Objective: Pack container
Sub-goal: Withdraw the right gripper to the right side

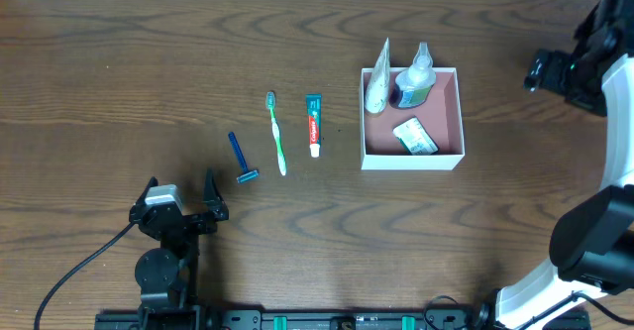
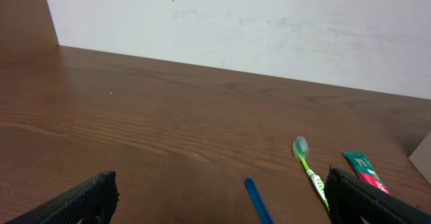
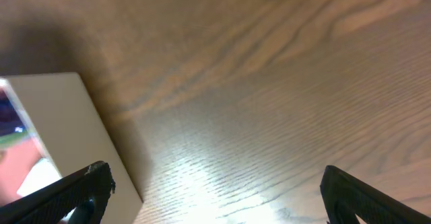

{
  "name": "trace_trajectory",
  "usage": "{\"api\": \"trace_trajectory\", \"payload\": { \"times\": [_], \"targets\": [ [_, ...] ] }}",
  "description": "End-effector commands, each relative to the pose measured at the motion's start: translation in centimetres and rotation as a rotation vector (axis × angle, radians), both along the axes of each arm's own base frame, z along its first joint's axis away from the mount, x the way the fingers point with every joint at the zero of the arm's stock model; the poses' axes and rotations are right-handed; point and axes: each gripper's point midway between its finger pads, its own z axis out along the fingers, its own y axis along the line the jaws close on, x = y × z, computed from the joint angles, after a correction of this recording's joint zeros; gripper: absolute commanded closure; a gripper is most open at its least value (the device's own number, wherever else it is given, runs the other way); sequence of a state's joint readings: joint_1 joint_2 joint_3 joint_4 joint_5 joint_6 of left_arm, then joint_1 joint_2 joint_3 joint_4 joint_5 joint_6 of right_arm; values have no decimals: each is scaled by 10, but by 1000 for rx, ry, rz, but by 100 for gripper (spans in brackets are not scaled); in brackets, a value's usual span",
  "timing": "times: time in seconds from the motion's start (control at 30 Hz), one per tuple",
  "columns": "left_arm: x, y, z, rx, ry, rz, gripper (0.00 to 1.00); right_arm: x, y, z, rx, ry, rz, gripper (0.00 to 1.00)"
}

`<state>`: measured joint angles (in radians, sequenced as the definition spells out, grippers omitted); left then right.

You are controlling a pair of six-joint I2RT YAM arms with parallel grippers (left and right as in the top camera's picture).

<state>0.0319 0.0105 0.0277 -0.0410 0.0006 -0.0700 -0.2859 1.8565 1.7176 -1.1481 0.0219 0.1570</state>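
Container [image 1: 411, 161] sits right of tabletop centre, partly packed. Razor [image 1: 239, 157], toothbrush [image 1: 276, 137] and toothpaste [image 1: 314, 124] lie loose left of it. Left tool [image 1: 180, 183] near front edge, right tool [image 3: 215, 190] near right edge: both wide open, empty. Next, likely: left tool grabs razor, nearest.

Open worktop [image 1: 119, 62] far left. Side by side: razor [image 1: 240, 158], toothbrush [image 1: 276, 132], toothpaste [image 1: 314, 124], narrow gaps between. Inside the container [image 1: 411, 162], back mostly blocked by standing tube [image 1: 377, 87] and bottle [image 1: 416, 80]; front left free.
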Motion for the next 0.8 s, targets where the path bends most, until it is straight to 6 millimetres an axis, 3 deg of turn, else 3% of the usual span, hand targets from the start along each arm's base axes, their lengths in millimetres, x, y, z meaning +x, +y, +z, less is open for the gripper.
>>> {"api": "trace_trajectory", "payload": {
  "times": [0.0, 0.17, 0.33, 0.77],
  "targets": [
    [-1, 3, -18, 14, 52, 14, 2, -8, -8, -23, -9, 45, -41, 1],
    [-1, 3, -18, 14, 52, 14, 2, -5, -25, -50, -38, 3, -161, 1],
    [-1, 3, -18, 14, 52, 14, 2, -15, -33, -67, -11, 11, -270, 1],
    [-1, 3, -18, 14, 50, 14, 2, -13, -31, -68, 9, -5, -296, 1]
  ]
}}
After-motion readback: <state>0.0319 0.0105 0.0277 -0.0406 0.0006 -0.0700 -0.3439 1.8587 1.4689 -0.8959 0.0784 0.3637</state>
